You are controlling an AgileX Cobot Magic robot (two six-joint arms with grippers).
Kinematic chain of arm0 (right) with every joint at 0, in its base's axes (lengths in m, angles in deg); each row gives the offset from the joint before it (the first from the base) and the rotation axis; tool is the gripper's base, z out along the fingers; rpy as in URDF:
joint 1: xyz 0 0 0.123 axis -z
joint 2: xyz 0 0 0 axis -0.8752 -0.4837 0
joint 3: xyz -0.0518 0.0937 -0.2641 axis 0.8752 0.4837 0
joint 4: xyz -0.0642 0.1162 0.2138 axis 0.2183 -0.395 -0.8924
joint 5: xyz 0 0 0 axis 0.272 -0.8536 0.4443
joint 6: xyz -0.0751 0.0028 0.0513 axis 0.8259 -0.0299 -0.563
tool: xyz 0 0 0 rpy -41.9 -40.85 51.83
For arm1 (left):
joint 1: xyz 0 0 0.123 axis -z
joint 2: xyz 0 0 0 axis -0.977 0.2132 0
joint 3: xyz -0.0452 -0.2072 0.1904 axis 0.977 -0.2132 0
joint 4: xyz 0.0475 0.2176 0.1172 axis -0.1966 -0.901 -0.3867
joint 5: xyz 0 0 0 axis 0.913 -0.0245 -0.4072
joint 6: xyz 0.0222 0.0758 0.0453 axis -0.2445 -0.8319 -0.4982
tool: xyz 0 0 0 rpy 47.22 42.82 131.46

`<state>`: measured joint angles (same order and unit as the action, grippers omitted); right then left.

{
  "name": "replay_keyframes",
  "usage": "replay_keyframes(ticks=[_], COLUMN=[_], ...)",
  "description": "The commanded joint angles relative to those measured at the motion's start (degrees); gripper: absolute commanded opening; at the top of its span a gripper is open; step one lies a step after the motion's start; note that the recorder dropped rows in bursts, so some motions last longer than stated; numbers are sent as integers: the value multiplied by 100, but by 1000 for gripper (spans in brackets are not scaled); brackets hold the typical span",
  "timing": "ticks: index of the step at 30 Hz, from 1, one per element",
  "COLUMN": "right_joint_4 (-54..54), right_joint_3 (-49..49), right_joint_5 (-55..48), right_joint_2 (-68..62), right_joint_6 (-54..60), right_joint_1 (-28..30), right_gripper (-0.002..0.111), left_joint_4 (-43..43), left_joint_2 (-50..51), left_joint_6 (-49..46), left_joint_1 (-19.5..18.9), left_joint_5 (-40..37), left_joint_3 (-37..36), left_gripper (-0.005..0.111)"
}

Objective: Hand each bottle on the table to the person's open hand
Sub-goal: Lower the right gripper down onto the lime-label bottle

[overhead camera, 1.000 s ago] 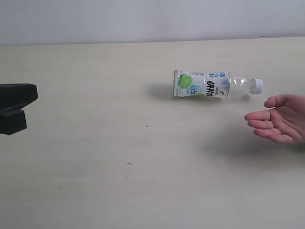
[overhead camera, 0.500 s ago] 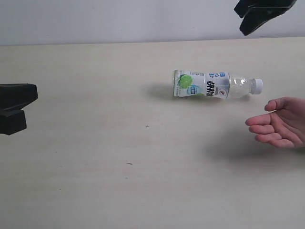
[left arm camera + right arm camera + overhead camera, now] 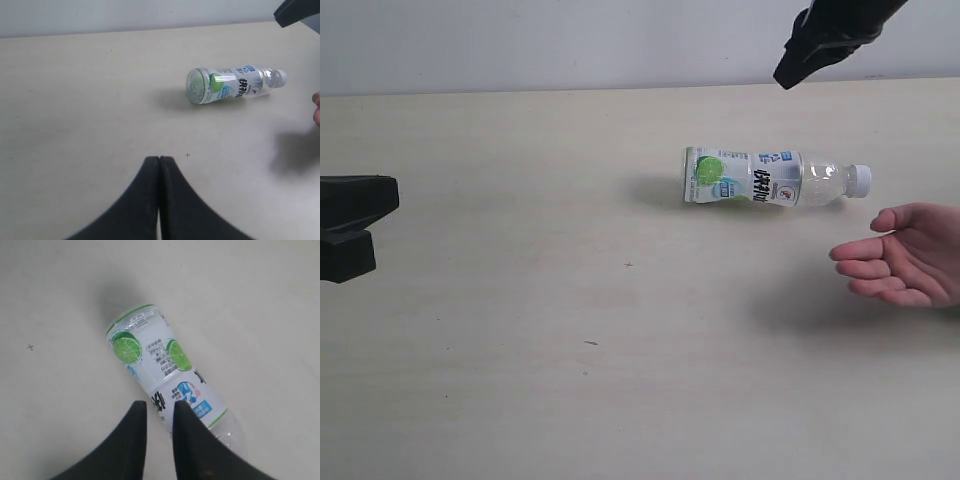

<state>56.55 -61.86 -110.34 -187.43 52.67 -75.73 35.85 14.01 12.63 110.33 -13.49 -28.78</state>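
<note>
One clear bottle [image 3: 760, 178] with a white cap and a lime-printed label lies on its side on the table [image 3: 520, 350], cap toward the person's open hand [image 3: 905, 255]. The hand hovers palm up at the right edge, just nearer than the cap. My right gripper [image 3: 788, 72] hangs in the air above and behind the bottle. In its wrist view the bottle [image 3: 165, 375] lies just beyond the right gripper [image 3: 160, 407], whose jaws are slightly apart and empty. My left gripper [image 3: 380, 232] rests far left, shut [image 3: 159, 159], well away from the bottle [image 3: 230, 86]. No other bottles are in view.
A pale wall runs behind the table's far edge. Tiny dark specks [image 3: 628, 265] mark the tabletop. The right arm's tip [image 3: 295, 12] and a bit of the hand [image 3: 316, 107] show in the left wrist view.
The right gripper has come in from the upper right and moved left and lower, over the bottle. The hand has shifted slightly. The left gripper and the bottle stayed put.
</note>
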Motion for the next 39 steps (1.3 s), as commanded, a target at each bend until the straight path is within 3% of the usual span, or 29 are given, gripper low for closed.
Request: replay_keyframes(ticks=[1,7,9,14,16,23,30,39], right_joint_4=[15,15,15,15,15,198,2063,2241], right_joint_3=[-75,-64,-64,-64,-64,-64,-64,-74], right_joint_5=[90,-313,-313,-283,-283,-111,647,1203], right_joint_2=[-4,-26,-26,-28,-55,-378,-968,-1590], right_joint_6=[1178,2745,2793,2822,2849,2882,1309,1076], right_joint_1=[-3,-3,-3,-3,-3,-59,-901,-1204], right_gripper=[20,25,35,74,81,81,81,81], left_joint_4=[-3,-3,-3,-3,-3,-3,-3,-3], left_joint_2=[-33,-33,-33,-33,-33,-33,-33,-28], left_joint_6=[-10,-10,-10,-10,-10,-10,-10,-23], left_joint_1=[-19,-19,-19,-19,-19,-19,-19,-19], left_joint_5=[98,98,98,98,98,98,98,98], left_joint_3=[-32,-32,-32,-32,-32,-32,-32,-32], left_gripper=[0,0,0,0,0,0,0,0])
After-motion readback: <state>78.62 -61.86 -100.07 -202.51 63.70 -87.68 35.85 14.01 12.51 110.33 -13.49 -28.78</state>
